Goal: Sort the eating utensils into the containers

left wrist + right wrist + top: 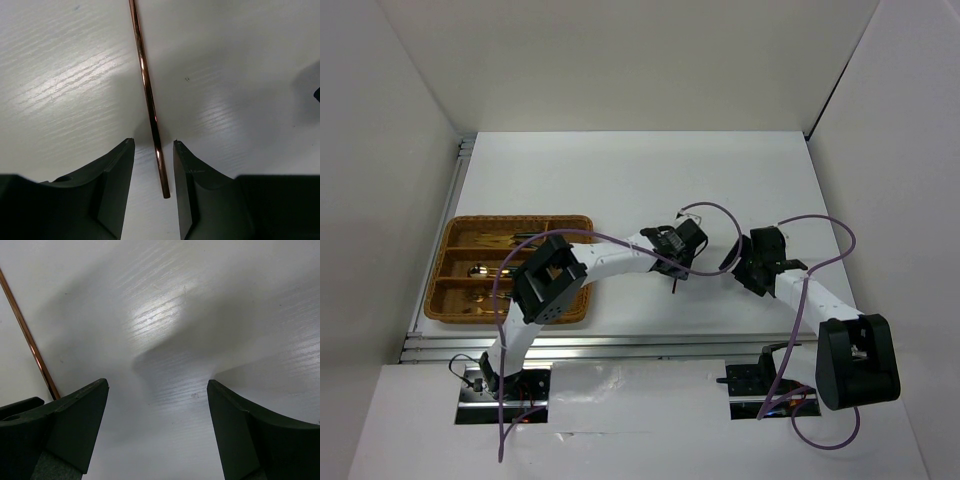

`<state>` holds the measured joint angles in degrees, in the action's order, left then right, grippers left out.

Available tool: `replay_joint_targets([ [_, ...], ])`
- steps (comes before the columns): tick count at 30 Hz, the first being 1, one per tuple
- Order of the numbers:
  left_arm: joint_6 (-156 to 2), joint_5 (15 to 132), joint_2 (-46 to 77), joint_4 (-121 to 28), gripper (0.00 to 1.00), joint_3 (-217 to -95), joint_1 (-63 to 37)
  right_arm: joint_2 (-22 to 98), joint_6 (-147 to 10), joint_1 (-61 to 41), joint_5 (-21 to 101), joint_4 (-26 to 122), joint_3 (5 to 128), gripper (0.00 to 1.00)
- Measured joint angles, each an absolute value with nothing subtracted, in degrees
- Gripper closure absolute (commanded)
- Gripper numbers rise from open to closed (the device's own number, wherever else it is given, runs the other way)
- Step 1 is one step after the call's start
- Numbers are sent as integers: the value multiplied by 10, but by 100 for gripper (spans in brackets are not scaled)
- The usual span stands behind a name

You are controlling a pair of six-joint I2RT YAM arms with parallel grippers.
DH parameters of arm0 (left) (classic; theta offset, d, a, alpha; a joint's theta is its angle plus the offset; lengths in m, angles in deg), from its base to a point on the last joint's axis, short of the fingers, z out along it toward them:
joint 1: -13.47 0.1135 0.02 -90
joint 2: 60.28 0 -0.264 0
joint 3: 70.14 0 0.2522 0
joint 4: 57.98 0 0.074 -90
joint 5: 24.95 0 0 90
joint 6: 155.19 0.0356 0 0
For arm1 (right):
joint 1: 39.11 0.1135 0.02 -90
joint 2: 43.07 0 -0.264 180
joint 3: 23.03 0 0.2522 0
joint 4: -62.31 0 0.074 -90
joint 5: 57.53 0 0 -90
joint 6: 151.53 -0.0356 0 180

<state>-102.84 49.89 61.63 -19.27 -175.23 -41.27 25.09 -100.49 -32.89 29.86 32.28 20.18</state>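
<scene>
The left tool (pixel 153 144) is released: its two dark jaws stand a little apart, one on each side of the thin copper-brown stick (pixel 147 90), with a sliver of white showing between the stick and each jaw. The stick's near end sits just inside the jaws, and its shaft runs straight ahead, away from the tool, out of the top of the left wrist view. Whether the stick lies flat on the white worktop (pixel 620 180) or is raised off it cannot be told.

The right tool (pixel 157 383), close beside the left tool on its right, is spread wide over bare worktop and holds nothing. The same stick passes beyond its left jaw.

Well off to the left tool's left, the brown wicker tray (pixel 432 300) sits partly behind the left arm's elbow, with gold-headed utensils (pixel 482 270) lying in its compartments.
</scene>
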Motion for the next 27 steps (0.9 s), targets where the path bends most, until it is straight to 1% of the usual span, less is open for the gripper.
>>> replay_joint_targets([
  [10,-1028,489,636,-182,57,-1773,-413,251,-1005,-329,299,323,202,12],
  [21,-1029,480,648,-173,77,-1789,-413,252,-1005,-329,299,323,202,12],
  [27,-1038,477,649,-175,82,-1789,-413,253,-1005,-329,299,323,202,12],
])
